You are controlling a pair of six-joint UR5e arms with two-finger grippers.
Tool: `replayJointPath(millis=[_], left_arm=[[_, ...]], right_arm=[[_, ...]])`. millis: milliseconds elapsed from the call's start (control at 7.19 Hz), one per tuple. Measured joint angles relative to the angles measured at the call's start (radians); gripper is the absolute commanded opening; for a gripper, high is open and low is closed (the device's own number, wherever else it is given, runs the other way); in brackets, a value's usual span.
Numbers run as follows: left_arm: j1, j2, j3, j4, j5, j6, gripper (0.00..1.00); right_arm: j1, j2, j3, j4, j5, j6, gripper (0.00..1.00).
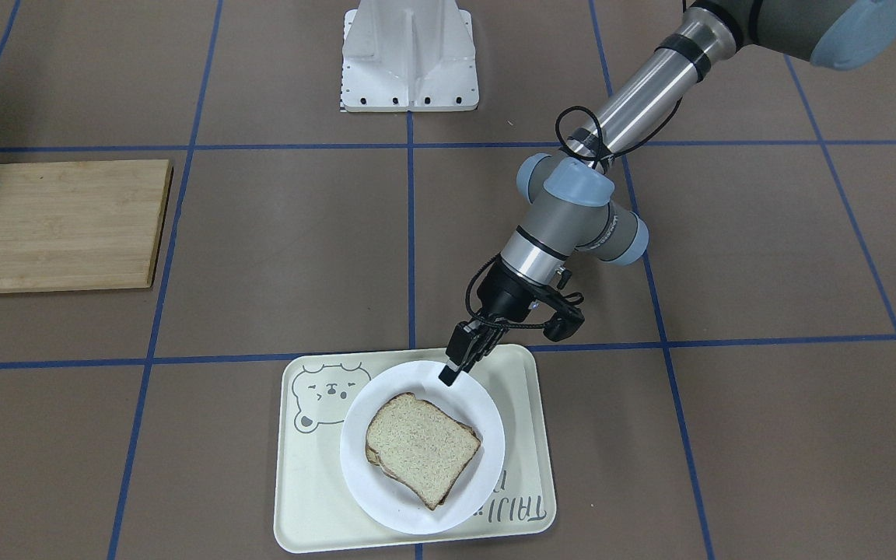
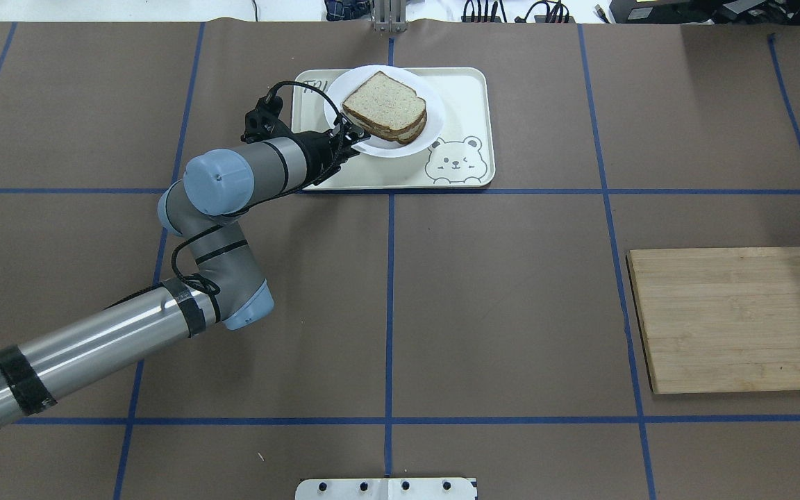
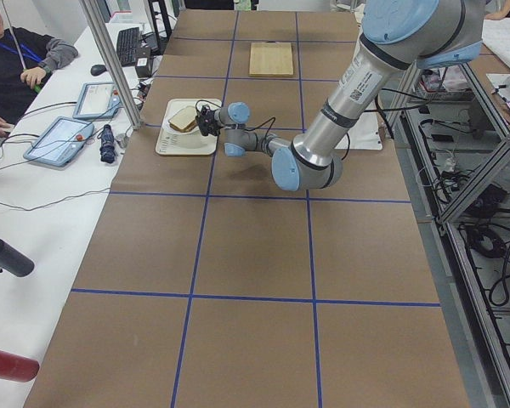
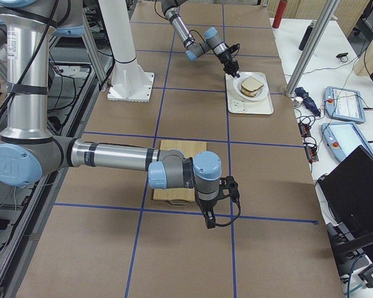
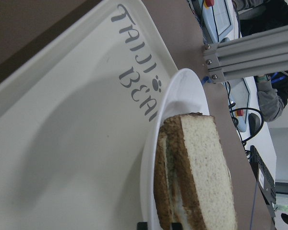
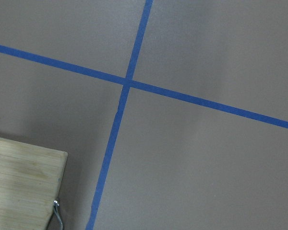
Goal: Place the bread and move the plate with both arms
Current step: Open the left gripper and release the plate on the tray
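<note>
I saw the left gripper (image 1: 448, 376) with its jaws partly open at the rim of the plate (image 1: 386, 502); my wrist view cut the fingers off. The bread (image 1: 422, 447) lay on that plate, hiding most of a lower slice (filling unclear), over the tray (image 1: 300, 498). The right gripper (image 4: 208, 220) hung beside the board (image 4: 183, 148), its jaws wide open.

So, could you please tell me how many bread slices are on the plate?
2: the top slice, and the lower slice stacked beneath it with filling between, both on the plate. None seems hidden.
</note>
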Motion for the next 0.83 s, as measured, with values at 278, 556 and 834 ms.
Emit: replayJointPath(millis=[278,556,834], left_arm=[[-0.04,0.05,-0.161,0.118,-0.127,0.05,0.99],[-0.099,0.1,-0.417,0.437,-0.308,0.149,0.99],[-0.113,0.219,-0.639,0.7,-0.383,0.506,0.99]], right_arm=[[0.0,0.011,-0.012,-0.001,0.001,0.001,1.0],[0.0,0.017,-0.021,-0.002,0.002,0.002,1.0],[0.0,0.018,-0.023,-0.002,0.003,0.002,1.0]])
